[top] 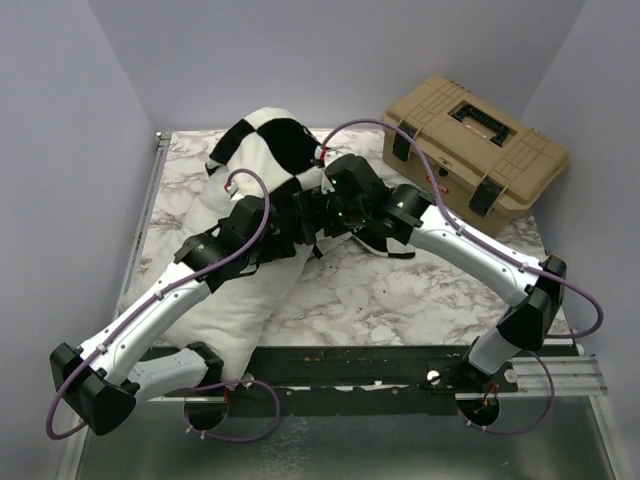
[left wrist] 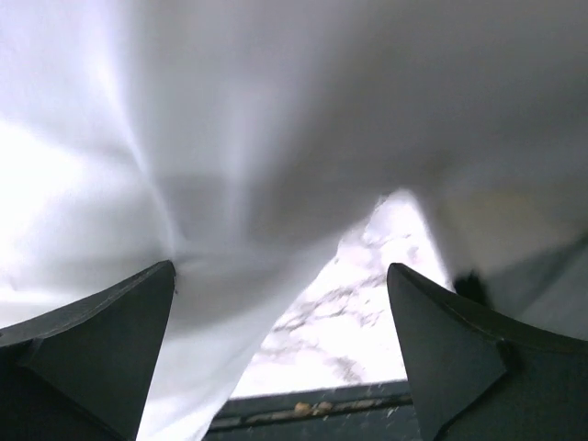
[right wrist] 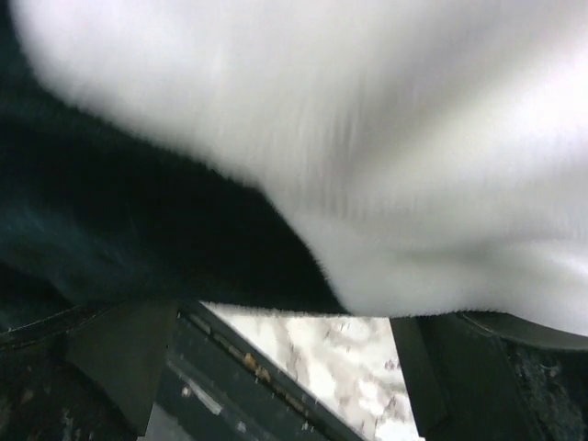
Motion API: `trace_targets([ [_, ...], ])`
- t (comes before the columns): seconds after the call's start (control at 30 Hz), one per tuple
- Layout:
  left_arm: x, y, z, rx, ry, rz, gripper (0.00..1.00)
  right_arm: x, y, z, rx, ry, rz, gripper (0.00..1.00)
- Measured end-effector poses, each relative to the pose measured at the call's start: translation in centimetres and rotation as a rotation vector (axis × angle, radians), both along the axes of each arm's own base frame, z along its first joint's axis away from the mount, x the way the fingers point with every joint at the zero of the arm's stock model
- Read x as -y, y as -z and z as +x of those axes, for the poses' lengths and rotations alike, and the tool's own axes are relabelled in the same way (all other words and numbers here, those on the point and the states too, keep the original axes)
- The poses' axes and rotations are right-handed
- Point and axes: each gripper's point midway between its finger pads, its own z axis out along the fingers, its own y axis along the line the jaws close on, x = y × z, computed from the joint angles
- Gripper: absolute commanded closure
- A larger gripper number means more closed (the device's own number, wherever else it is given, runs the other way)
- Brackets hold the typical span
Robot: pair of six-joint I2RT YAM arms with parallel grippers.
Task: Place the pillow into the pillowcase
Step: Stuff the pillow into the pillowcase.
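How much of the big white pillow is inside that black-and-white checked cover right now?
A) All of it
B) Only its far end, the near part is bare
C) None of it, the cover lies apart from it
B: in the top view the pillowcase covers only the far end of the pillow, whose near part shows bare white.

**user1:** how are the arms sitting?

**user2:** left arm and right arm both reach forward and lean inward, wrists nearly meeting in the middle. left gripper and right gripper, jaws spread wide on both.
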Motion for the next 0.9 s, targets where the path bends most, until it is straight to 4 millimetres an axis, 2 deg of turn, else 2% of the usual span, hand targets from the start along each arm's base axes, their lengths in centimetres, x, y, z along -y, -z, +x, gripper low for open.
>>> trace_targets([
  [0.1, -1.1, 1.3, -1.3, -0.056, 0.004, 0.053, 0.01, -1.2, -1.0, 1.8, 0.059, -0.007, -0.008, 0.02],
  [0.2, -1.9, 3.9, -2.1, -0.132, 0.006, 0.09, 0.01, -1.5, -2.3, 3.0, 0.111, -0.003, -0.003, 0.02],
  [0.3, -2.8, 7.2, -2.9, -0.239, 0.0, 0.138, 0.01, -1.4, -2.7, 3.5, 0.138, 0.005, -0.005, 0.02],
  [0.37, -3.1, 7.8, -3.0, -0.259, -0.008, 0.15, 0.01, -1.3, -2.7, 3.6, 0.143, 0.01, -0.01, 0.01],
  [0.43, -3.4, 7.3, -3.2, -0.251, -0.014, 0.145, 0.01, -1.1, -2.6, 4.1, 0.155, 0.023, -0.017, 0.01],
  [0.53, -4.0, 4.7, -2.9, -0.191, -0.035, 0.123, 0.01, -1.1, -2.5, 5.2, 0.185, 0.034, -0.03, 0.0],
  [0.6, -4.8, 2.2, -2.1, -0.132, -0.076, 0.116, 0.01, -1.6, -2.2, 7.0, 0.218, 0.05, -0.053, 0.0],
  [0.7, -6.8, 0.0, -1.0, -0.087, -0.157, 0.151, 0.01, -3.5, -0.8, 10.5, 0.278, 0.074, -0.102, 0.0],
  [0.8, -9.4, 0.4, -0.9, -0.118, -0.244, 0.232, 0.01, -4.6, 2.5, 13.6, 0.307, 0.101, -0.184, 0.01],
  [0.9, -12.4, 1.4, -1.9, -0.181, -0.325, 0.319, 0.01, -5.2, 5.7, 16.3, 0.332, 0.136, -0.27, 0.06],
])
